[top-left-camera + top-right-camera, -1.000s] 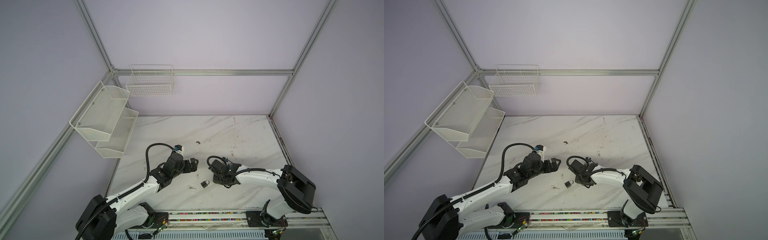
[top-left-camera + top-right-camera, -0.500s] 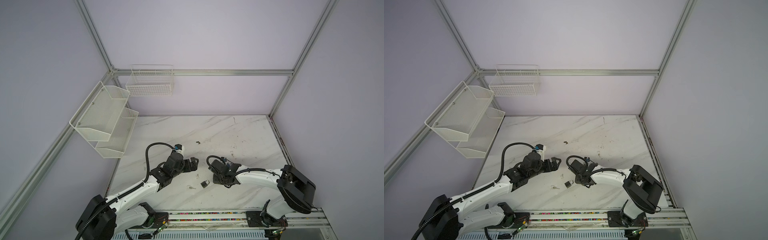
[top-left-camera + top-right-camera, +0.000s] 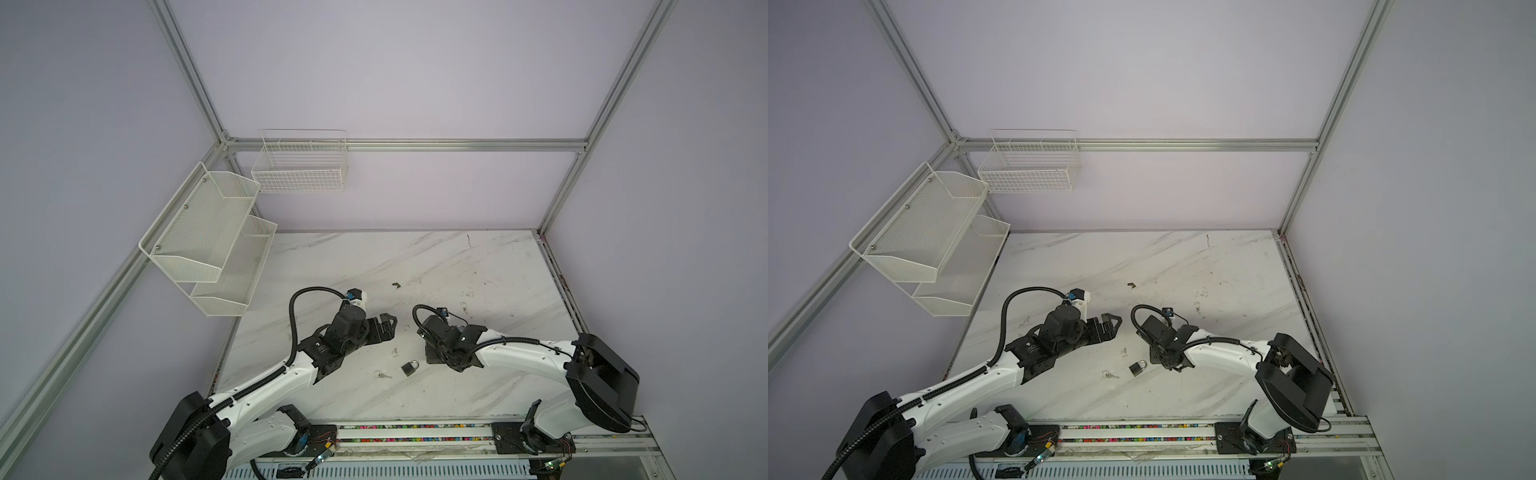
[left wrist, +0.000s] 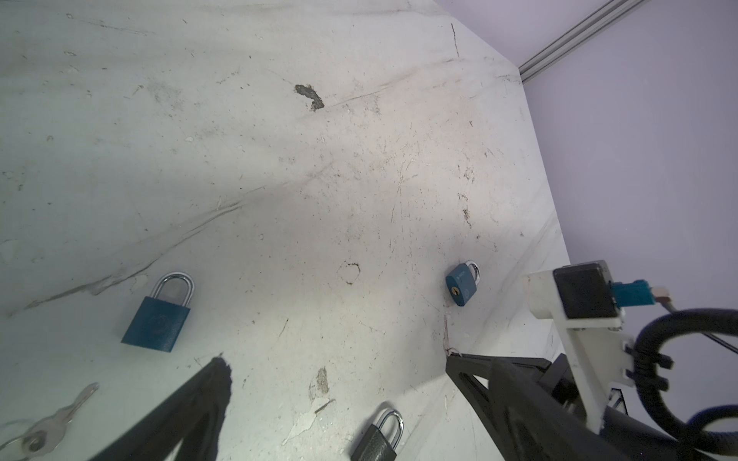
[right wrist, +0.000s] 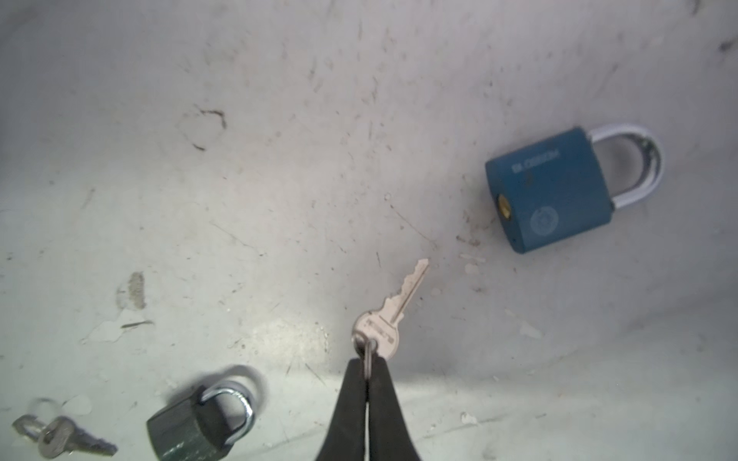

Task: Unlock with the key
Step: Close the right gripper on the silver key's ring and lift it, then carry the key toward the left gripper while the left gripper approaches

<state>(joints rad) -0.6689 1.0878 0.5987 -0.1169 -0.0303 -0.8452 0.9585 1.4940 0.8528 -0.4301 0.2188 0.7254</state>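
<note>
right gripper (image 5: 367, 361) pinches the small silver key (image 5: 393, 315) by its half-hidden ring; left gripper (image 4: 334, 359) gapes, fingers (image 4: 207, 383) cropped.

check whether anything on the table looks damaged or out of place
The right claw seems to pinch the key by its ring, not its head, so it may swivel when aimed at the blue padlock. The table surface is chipped and flaking near the black padlock.
</note>
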